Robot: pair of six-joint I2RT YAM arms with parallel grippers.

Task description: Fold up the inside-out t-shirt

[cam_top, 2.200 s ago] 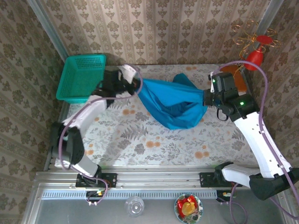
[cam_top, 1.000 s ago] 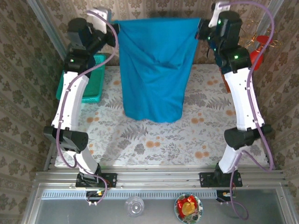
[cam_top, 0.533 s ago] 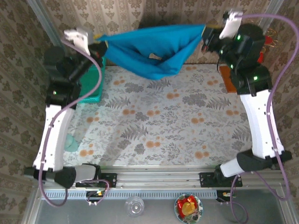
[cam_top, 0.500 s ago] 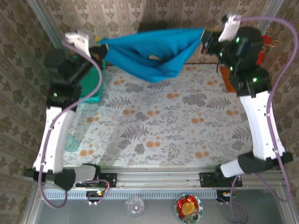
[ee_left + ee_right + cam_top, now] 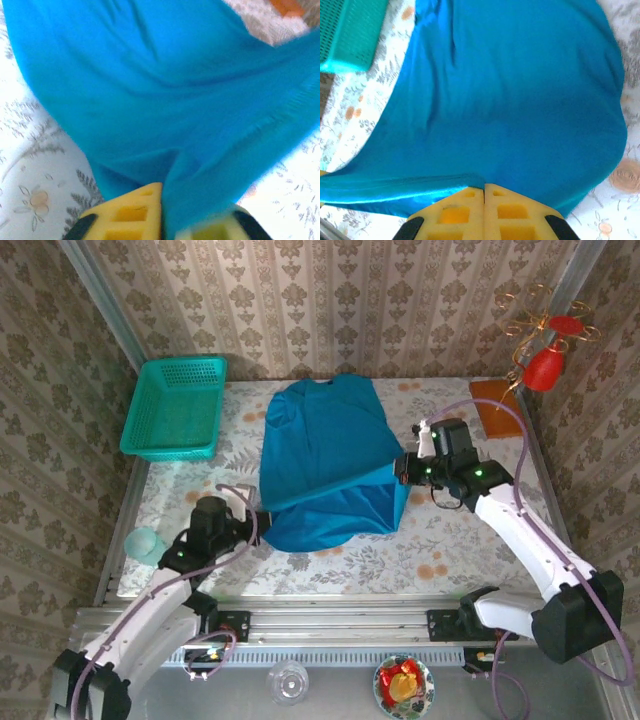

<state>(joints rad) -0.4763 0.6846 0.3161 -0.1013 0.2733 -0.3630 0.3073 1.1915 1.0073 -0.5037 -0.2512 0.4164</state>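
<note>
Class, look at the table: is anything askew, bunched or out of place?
The t-shirt is not flat: its near hem slants, one corner in the left end effector, the other in the right end effector, and the cloth there bulges. Nothing else stands out.

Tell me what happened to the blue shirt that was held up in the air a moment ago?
The left end effector and right end effector swung down toward the near edge, laying the t-shirt on the table, collar farthest; its near edge is still between their fingers. The basket stayed put.
</note>
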